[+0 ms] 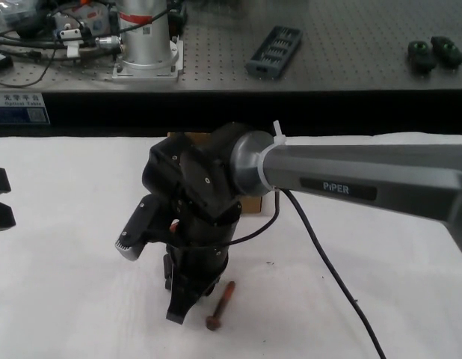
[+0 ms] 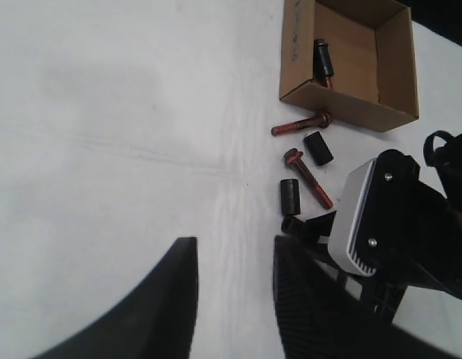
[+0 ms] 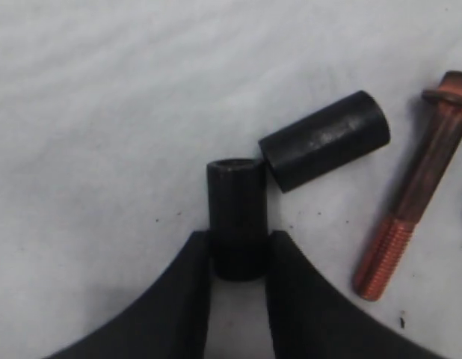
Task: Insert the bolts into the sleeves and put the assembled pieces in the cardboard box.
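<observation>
Sleeve (image 3: 237, 217): clamped by right gripper (image 3: 238, 245) between its fingertips at near centre, open end jutting past them.
Second sleeve (image 3: 324, 140): lay loose just beside that open end, angled away.
Bolt (image 1: 220, 304): lay loose just right of the jaws, apart from both sleeves.
Left gripper (image 2: 232, 250): jaws spread, nothing between them, over white cloth (image 2: 104, 149) at left.
Cardboard box (image 2: 343, 105): farther off, one assembled piece (image 2: 322, 61) inside; marks on its outer wall unreadable.
Arm housing (image 1: 380, 183): carried a printed label.

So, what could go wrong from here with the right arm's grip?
The right gripper pinches the held sleeve only near one end, so it may pivot or slip on lifting. The second sleeve lies at its free end, touching or nearly so, with a bolt close by; either could get nudged.
</observation>
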You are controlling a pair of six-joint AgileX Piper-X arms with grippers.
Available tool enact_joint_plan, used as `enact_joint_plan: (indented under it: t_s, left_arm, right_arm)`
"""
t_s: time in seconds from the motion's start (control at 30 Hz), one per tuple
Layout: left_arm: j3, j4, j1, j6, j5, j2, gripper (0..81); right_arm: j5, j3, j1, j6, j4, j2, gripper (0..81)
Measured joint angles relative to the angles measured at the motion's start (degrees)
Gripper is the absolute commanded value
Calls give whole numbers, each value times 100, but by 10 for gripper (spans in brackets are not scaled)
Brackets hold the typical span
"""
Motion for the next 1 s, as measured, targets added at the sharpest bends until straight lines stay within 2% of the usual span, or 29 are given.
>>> enact_joint_plan:
  t_s: [0.5,0.8,1.0]
  left_arm:
    - [0,0,0,0,30,0,253]
    - [48,-107,0,0,30,0,253]
    - [101,-149,0,0,30,0,253]
  right_arm:
    - [8,0,-53,260,-41,0,183]
    - [131,33,-146,388,-2,-280,35]
    - [114,38,-308,642,280,-838,32]
